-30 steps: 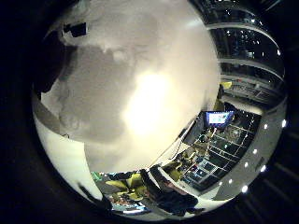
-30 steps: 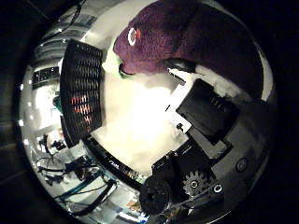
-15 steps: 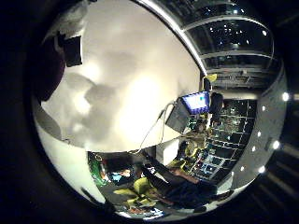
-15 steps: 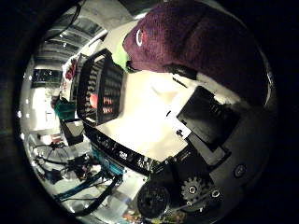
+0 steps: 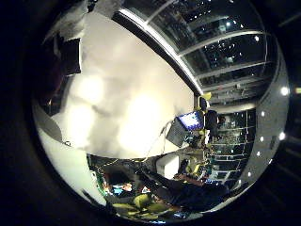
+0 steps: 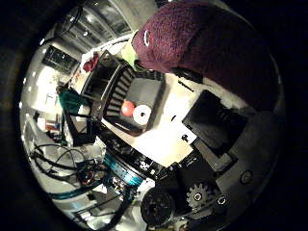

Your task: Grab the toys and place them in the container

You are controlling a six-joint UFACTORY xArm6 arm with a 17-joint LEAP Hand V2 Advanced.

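A maroon plush toy (image 6: 207,43) with a white eye fills much of the thumb side palm view, close against the palm. My right hand (image 6: 217,120) is shut on it, with a black finger (image 6: 188,73) lying across the toy. Below the hand stands a black slatted container (image 6: 108,85) on the white table. A red toy (image 6: 127,109) and a white toy (image 6: 142,115) lie inside it. The little finger side palm view shows the white table top (image 5: 122,94) and a dark part of the hand (image 5: 58,56) at its edge.
A lit monitor (image 5: 191,121) and cluttered desks (image 5: 155,184) stand beyond the table's edge. Teal and black equipment (image 6: 120,173) lies beside the table near the container.
Both views have shifted, so the hand has moved and tilted. The table looks farther off, the container's inside has come into sight, and the plush toy has stayed at the palm.
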